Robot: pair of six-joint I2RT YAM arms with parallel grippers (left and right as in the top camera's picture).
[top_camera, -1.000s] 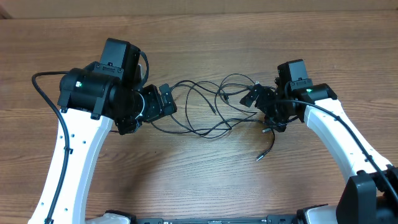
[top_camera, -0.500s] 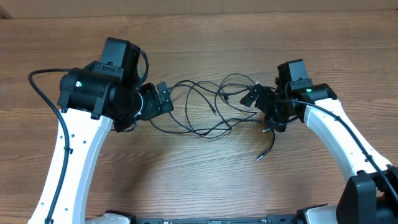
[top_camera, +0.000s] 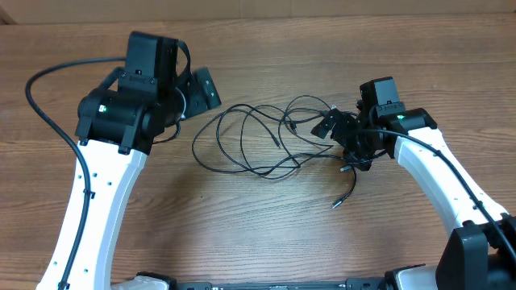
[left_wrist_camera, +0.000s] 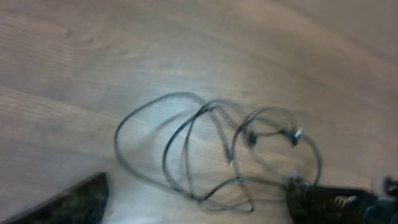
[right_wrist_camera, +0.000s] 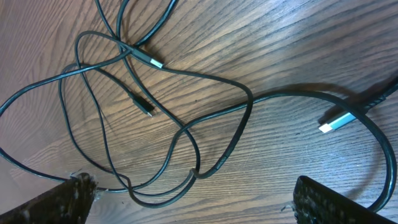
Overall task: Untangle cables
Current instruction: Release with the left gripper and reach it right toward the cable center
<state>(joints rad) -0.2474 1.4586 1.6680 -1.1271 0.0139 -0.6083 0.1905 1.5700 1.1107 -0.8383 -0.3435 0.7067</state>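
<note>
Cables (top_camera: 258,141) lay crossed in one loose knot of loops on the table (top_camera: 266,234) between the arms; no cord lay apart, so nearly everything seemed left to do; left gripper (top_camera: 203,87) hung wide and empty beside them; right gripper (top_camera: 337,135), wide too, straddled the right-hand loops, gripping nothing.

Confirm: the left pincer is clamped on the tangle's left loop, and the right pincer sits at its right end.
Wrong. The left pincer holds nothing, apart from the cables, as overhead shows. The right pincer does sit at the right end.
</note>
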